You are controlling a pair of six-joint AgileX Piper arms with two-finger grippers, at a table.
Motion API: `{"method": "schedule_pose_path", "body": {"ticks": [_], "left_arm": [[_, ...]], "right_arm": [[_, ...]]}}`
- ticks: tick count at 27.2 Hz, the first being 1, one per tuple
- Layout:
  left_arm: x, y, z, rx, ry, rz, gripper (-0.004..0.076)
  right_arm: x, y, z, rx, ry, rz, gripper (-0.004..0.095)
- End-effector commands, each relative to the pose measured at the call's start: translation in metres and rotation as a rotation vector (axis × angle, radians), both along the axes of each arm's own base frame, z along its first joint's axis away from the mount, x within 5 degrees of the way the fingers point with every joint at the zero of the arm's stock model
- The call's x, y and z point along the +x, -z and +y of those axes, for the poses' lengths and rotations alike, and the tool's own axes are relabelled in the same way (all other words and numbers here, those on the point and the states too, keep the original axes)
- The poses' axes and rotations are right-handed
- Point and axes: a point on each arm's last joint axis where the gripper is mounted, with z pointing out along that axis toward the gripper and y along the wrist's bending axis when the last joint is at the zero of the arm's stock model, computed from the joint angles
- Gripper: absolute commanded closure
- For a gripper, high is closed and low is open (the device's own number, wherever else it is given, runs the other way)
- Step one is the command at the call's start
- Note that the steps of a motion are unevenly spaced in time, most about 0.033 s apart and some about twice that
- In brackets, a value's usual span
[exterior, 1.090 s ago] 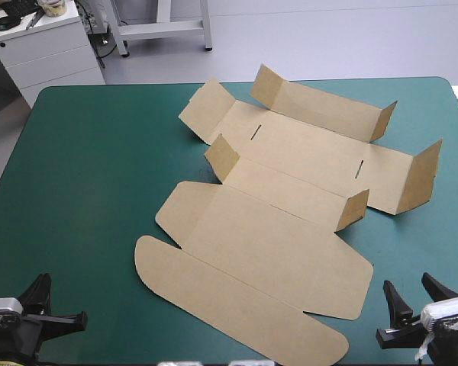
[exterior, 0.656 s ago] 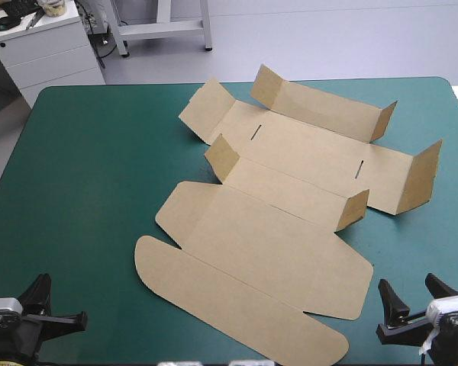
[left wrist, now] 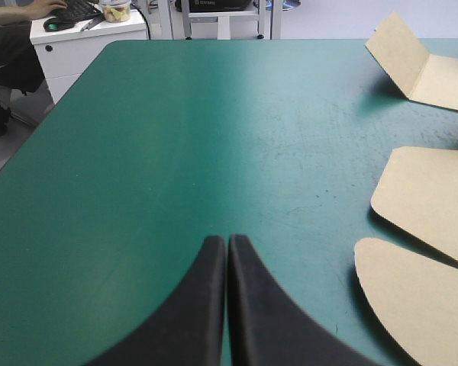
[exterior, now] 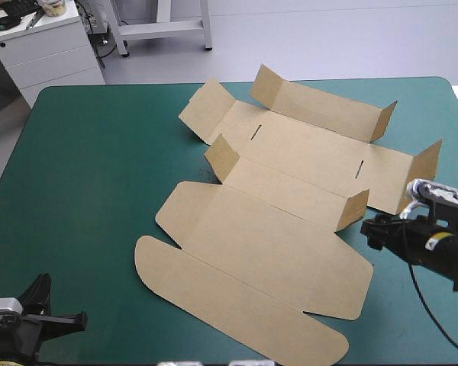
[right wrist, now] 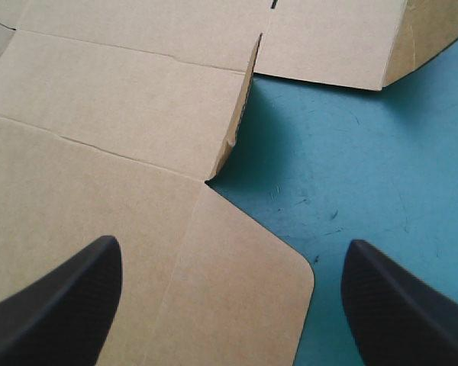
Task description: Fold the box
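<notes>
Teal-green table (exterior: 84, 168): the brown box (exterior: 290, 191) lies as an opened sheet from the centre out toward 2 o'clock. Its lid panel and rounded tuck flap (exterior: 237, 305) are flat toward 6 o'clock, the far wall (exterior: 320, 110) is half raised at 12, and the end flap (exterior: 421, 175) stands at 3. The step looks like an approach to the small tab (right wrist: 240, 107) that stands at the near wall's 3 o'clock end. Your right gripper (right wrist: 230, 252) hangs just short of it, fingers spread wide, over the lid corner (right wrist: 290, 267), with the tab dead ahead. Keep them spread until the tab's edge sits between them, and come in low from 4 o'clock. Close near the crease rather than at the tip, so the board hinges instead of bending. Nothing pins the sheet, so a push along the table would likely slide it toward 10 o'clock; lift rather than shove. Your left gripper (left wrist: 227, 242) sits at 7 o'clock, fingers pressed together over bare cover, with the tuck flap off toward its 2 o'clock. Against the earlier frame, the right gripper has left the 5 o'clock corner and travelled up to the box's edge near 4 o'clock. The box and the left gripper have not shifted.
</notes>
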Motion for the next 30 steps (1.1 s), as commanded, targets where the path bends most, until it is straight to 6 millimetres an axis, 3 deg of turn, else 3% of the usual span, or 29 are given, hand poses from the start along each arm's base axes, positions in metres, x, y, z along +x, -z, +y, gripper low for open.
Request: {"method": "schedule_pose_path", "body": {"ticks": [1,6,8,14,21,24,28,30], "left_arm": [[-0.005,-0.017,0.0,-0.001,0.005,-0.123,0.0734],[-0.005,-0.017,0.0,-0.001,0.005,-0.123,0.0734],[-0.005,-0.017,0.0,-0.001,0.005,-0.123,0.0734],[-0.005,-0.017,0.0,-0.001,0.005,-0.123,0.0734],[-0.005,-0.017,0.0,-0.001,0.005,-0.123,0.0734],[-0.005,-0.017,0.0,-0.001,0.005,-0.123,0.0734],[-0.005,-0.017,0.0,-0.001,0.005,-0.123,0.0734],[-0.005,-0.017,0.0,-0.001,0.005,-0.123,0.0734]], "right_arm": [[0.037,-0.012,0.004,0.02,0.013,-0.014,0.0188],[0.102,0.009,0.006,0.008,0.034,0.131,0.019],[0.117,0.02,0.004,0.029,0.057,0.189,0.0188],[0.148,0.051,-0.002,0.083,0.046,0.353,0.019],[0.161,0.074,0.003,0.125,0.01,0.431,0.0218],[0.162,0.073,0.003,0.121,0.003,0.421,0.0374],[0.162,0.073,0.003,0.111,-0.013,0.417,0.0805],[0.162,0.073,0.003,0.11,-0.016,0.418,0.0921]]}}
